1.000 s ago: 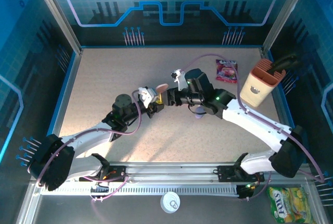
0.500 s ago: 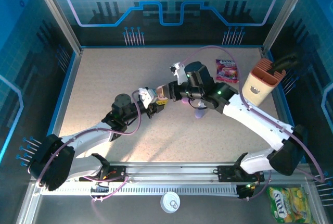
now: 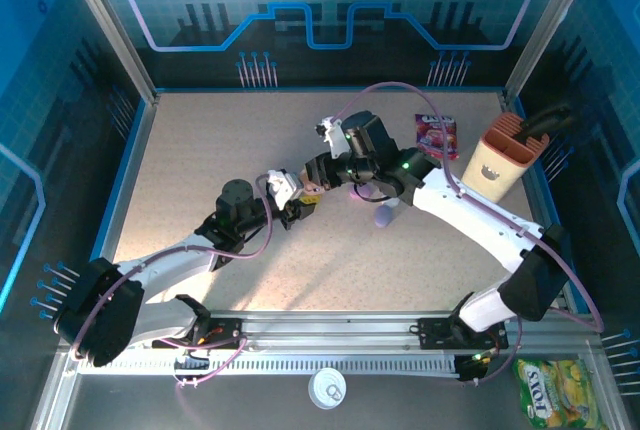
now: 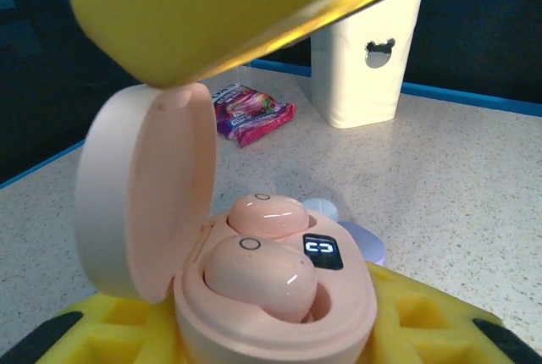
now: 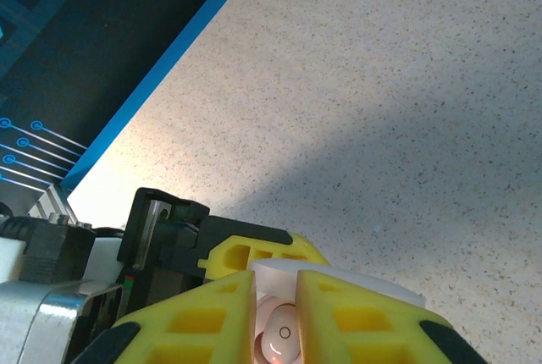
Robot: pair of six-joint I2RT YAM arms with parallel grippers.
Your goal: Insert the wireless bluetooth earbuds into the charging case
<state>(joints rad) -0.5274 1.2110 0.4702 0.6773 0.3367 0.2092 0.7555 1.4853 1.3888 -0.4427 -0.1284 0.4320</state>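
A pink charging case (image 4: 279, 317) stands with its lid (image 4: 144, 195) open, and my left gripper (image 4: 271, 343) is shut on its base, yellow fingers (image 4: 423, 322) on either side. Two pink earbuds (image 4: 254, 275) (image 4: 267, 214) sit in its wells beside a small lit display. From above, the case (image 3: 312, 188) is mid-table in the left gripper (image 3: 298, 210). My right gripper (image 3: 318, 174) hovers just over it, shut to a narrow slit with nothing in it. Through that slit (image 5: 275, 296) an earbud (image 5: 284, 337) shows below. The right finger (image 4: 220, 8) hangs above the lid.
A lavender case (image 3: 385, 215) (image 4: 362, 243) and a small white piece (image 4: 320, 209) lie on the table right of the grippers. A purple snack packet (image 3: 435, 135) and a beige holder (image 3: 497, 162) stand at the back right. The table's left half is bare.
The right gripper has moved toward the back, ending over the open case, and its fingers have closed. The left arm and the case have stayed put.
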